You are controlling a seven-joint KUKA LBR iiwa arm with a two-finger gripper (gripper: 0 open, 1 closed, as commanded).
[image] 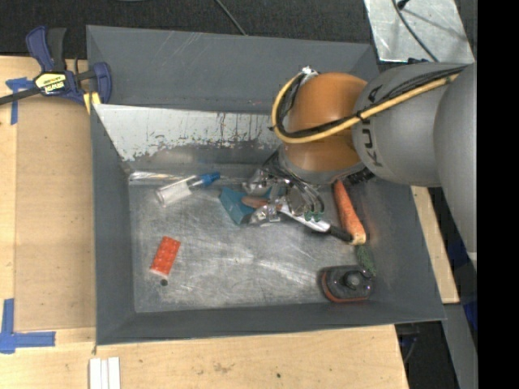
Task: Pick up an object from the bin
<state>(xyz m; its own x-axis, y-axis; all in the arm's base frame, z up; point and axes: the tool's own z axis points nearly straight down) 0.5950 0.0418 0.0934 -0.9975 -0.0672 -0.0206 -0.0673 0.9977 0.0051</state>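
In the camera view, a grey metal bin [113,241] with sloped walls and a scuffed, scratched floor is seen. The gripper [282,199], bright metal under the arm's orange cover, is lowered at the floor's middle rear; whether it is open or closed cannot be told. A teal wedge [235,207] is found just beside it on the view's left; contact cannot be judged. 1 clear tube [180,190] with a blue cap lies further left, and 1 red block [165,255] lies near the front left. An orange stick [349,209] is laid along the right wall, and a round dark disc [347,284] sits in the front right corner. Open floor is left across the front middle.
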